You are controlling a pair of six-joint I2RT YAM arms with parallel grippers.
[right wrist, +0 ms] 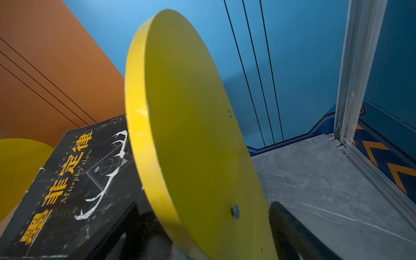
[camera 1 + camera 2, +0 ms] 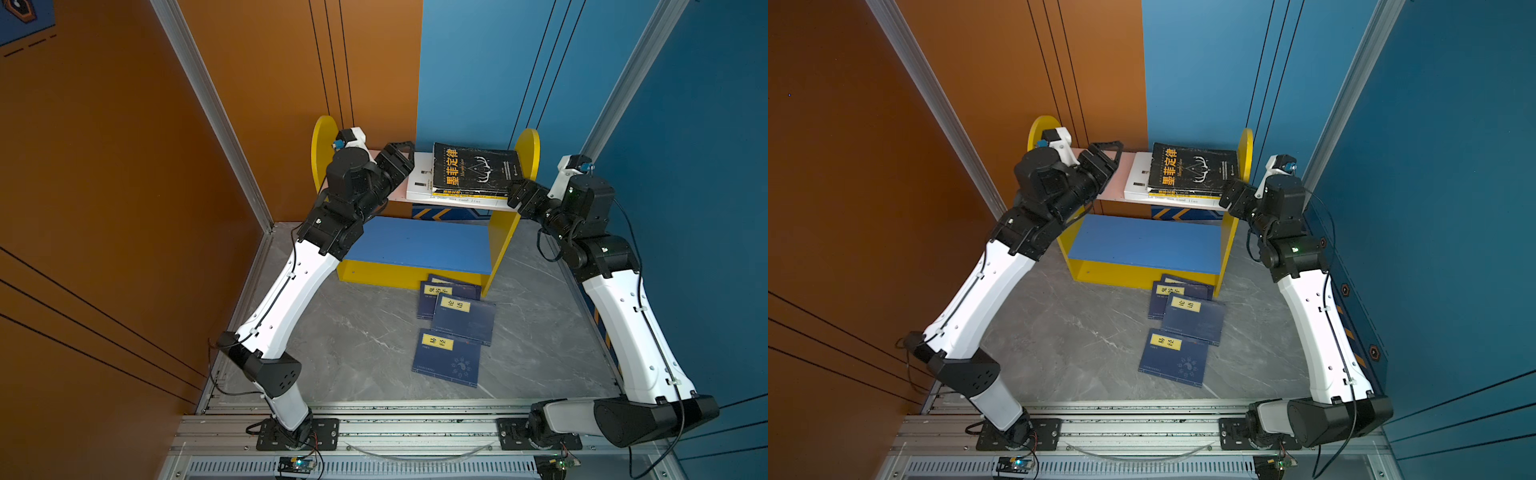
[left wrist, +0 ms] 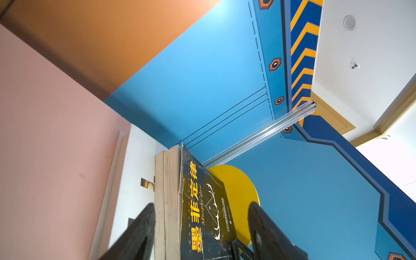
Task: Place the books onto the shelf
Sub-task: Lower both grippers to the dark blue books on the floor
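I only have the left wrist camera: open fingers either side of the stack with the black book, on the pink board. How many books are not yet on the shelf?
Observer: Four navy books with yellow labels lie on the grey tabletop, in front of the shelf.
Operator: Where is the right gripper?
Observer: The right gripper is open at the shelf's right side panel, one finger on each side of it.
Operator: What is that stack made of?
Observer: A yellow book lies between the black book on top and the white book underneath.
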